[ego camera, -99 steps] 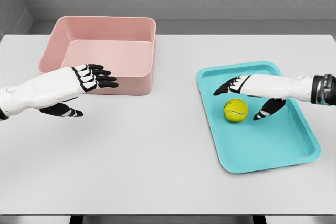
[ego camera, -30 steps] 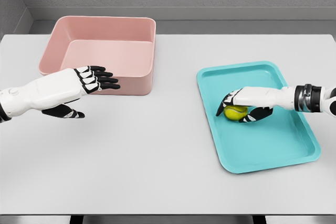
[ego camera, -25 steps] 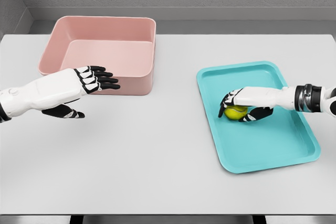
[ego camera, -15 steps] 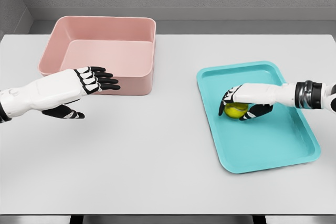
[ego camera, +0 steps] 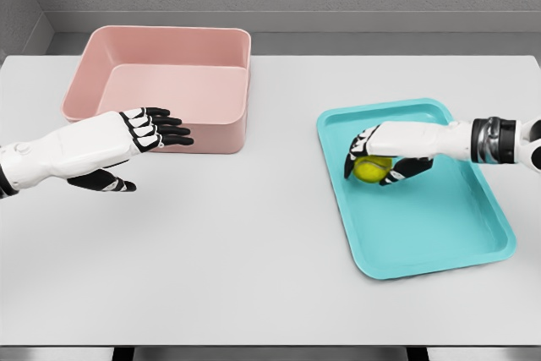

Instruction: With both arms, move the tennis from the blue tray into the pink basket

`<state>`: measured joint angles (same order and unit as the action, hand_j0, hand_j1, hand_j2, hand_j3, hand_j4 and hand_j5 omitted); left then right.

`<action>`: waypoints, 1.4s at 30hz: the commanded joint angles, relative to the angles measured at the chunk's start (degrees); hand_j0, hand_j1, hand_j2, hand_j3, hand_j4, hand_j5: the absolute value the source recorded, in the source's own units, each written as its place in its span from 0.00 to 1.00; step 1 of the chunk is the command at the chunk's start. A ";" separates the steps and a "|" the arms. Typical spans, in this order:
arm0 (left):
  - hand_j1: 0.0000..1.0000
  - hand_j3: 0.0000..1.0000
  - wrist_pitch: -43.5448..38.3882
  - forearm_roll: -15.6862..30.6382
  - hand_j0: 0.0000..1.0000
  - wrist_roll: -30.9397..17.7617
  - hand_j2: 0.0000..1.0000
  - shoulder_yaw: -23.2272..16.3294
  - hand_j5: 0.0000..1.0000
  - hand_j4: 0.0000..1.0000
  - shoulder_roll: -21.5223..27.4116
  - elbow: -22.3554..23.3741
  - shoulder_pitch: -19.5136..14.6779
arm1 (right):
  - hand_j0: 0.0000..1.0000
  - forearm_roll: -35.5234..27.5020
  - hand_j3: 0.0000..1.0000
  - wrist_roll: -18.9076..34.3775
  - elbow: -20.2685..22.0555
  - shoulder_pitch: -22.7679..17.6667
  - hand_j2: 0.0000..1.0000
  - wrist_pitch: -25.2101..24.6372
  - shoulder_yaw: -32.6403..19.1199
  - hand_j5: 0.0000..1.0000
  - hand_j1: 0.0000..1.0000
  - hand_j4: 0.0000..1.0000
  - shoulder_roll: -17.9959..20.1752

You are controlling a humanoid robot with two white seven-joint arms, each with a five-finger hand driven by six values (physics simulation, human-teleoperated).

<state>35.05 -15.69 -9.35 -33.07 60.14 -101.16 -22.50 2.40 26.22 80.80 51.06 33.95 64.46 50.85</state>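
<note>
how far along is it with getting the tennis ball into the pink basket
Early stage. Done: the right hand has closed its fingers around the tennis ball. In hand: the ball is gripped over the blue tray; whether it has cleared the tray floor is unclear. Left: carrying it across to the pink basket, which holds nothing, likely via the open left hand waiting in front of it.

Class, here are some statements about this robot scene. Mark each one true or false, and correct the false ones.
1. The right robot hand is closed around the tennis ball. True.
2. The ball is already in the pink basket. False: it is over the blue tray.
3. The left robot hand holds nothing, fingers spread. True.
4. The pink basket has a second ball inside. False: nothing shows inside it.
5. The tray lies to the left of the basket. False: it lies to its right.
</note>
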 commanded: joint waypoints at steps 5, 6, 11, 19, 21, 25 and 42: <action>1.00 1.00 -0.05 0.31 1.00 0.03 1.00 0.03 1.00 1.00 0.07 -0.01 0.00 | 0.59 -0.38 0.59 -0.03 1.03 0.00 0.59 -0.11 -0.12 0.59 0.59 0.59 0.04; 1.00 1.00 -0.05 0.31 1.00 0.03 1.00 0.03 1.00 1.00 0.07 -0.01 0.00 | 0.59 -0.38 0.59 -0.03 1.12 0.00 0.59 -0.11 -0.12 0.59 0.59 0.59 0.04; 1.00 1.00 -0.05 0.31 1.00 0.03 1.00 0.03 1.00 1.00 0.07 -0.01 0.00 | 0.59 -0.38 0.59 -0.03 1.64 0.44 0.59 -0.11 -0.12 0.59 0.59 0.59 0.04; 1.00 1.00 -0.05 0.31 1.00 0.03 1.00 0.03 1.00 1.00 0.07 -0.01 0.00 | 0.59 -0.38 0.59 0.06 3.49 1.23 0.59 -0.11 -0.12 0.59 0.59 0.59 0.04; 1.00 1.00 -0.05 0.22 1.00 0.03 1.00 0.03 1.00 1.00 0.07 -0.01 0.00 | 0.59 -0.38 0.59 0.06 3.75 1.32 0.59 -0.11 -0.12 0.59 0.59 0.59 -0.05; 1.00 1.00 -0.05 0.22 1.00 0.03 1.00 0.03 1.00 1.00 0.07 -0.01 0.00 | 0.59 -0.38 0.59 0.06 4.98 1.67 0.59 -0.20 -0.12 0.59 0.59 0.59 -0.14; 1.00 1.00 -0.05 0.22 1.00 0.03 1.00 0.03 1.00 1.00 0.07 -0.01 0.00 | 0.59 -0.29 0.59 0.06 7.18 2.99 0.59 -0.20 -0.03 0.59 0.59 0.59 -3.57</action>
<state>35.05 -15.86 -9.35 -33.07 60.14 -101.16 -22.50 2.45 26.31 87.88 54.05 33.88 64.44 47.95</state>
